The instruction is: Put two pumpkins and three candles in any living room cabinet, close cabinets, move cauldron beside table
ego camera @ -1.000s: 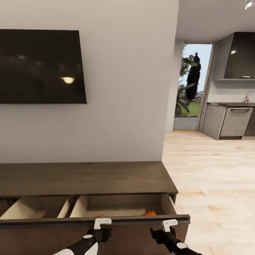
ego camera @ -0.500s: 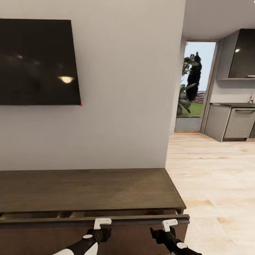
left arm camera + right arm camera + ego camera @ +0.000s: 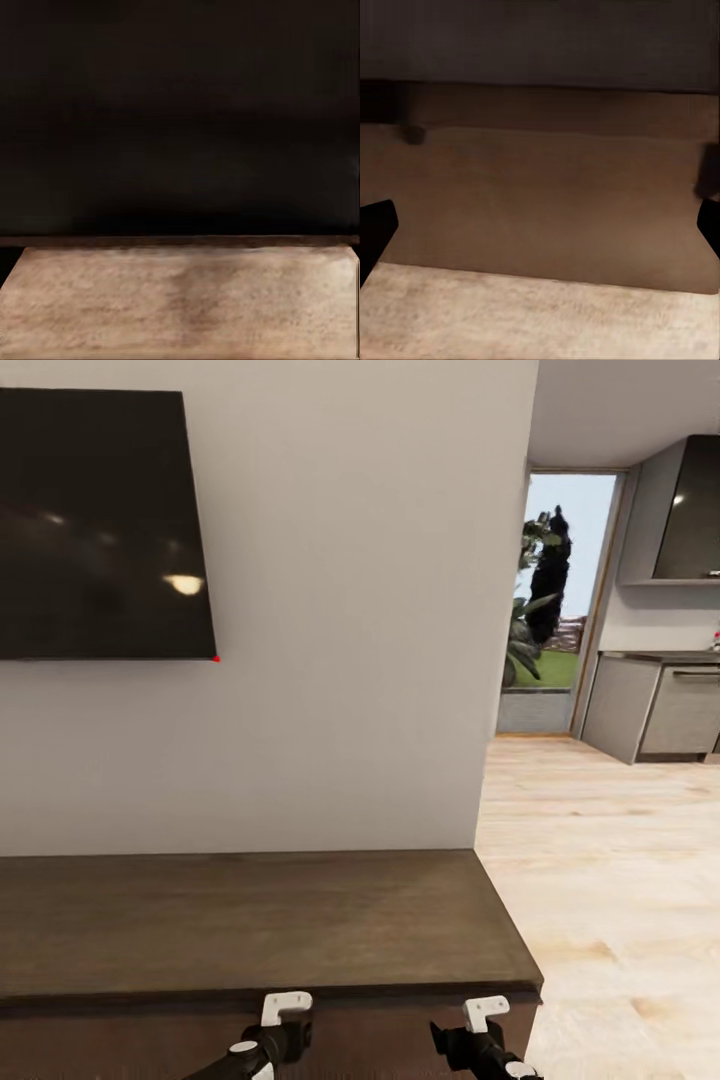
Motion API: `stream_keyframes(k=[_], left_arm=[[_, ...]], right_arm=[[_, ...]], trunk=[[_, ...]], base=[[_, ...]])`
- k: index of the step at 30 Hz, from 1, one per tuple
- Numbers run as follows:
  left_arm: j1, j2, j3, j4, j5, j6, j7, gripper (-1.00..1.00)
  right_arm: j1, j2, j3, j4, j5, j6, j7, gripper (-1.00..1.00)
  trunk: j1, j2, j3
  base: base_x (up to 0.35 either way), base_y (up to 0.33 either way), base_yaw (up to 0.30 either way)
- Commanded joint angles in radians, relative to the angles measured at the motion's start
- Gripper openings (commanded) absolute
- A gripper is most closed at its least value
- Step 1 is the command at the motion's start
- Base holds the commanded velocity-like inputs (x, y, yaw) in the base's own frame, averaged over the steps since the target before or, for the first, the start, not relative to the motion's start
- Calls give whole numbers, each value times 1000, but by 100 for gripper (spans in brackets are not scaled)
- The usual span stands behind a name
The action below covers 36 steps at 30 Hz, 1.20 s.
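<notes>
cabinet (image 3: 250, 920) drawers flush, looks closed | left gripper (image 3: 285, 1008), right gripper (image 3: 484, 1012) against front, likely pushing | jaws: cannot tell

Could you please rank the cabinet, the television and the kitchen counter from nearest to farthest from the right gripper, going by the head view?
1. The cabinet, directly in front of the right gripper.
2. The television, on the wall above, to the left.
3. The kitchen counter, far off to the right, across the floor.
</notes>
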Motion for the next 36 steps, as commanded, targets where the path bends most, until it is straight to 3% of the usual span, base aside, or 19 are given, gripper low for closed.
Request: stream_keyframes(k=[1, 13, 36], left_arm=[[-37, -1, -18, -3, -9, -1, -1, 100], [-37, -2, -18, -3, -7, -1, -1, 100], [-37, -1, -15, -2, -1, -4, -10, 100]], right_arm=[[-1, 0, 7, -78, 1, 0, 1, 100], [-1, 0, 6, -78, -2, 1, 2, 100], [1, -6, 4, -69, -10, 1, 6, 100]], trunk=[[0, 0, 0], [0, 0, 0], [0, 0, 0]], base=[[-286, 0, 0], [-310, 0, 0], [-10, 0, 0]])
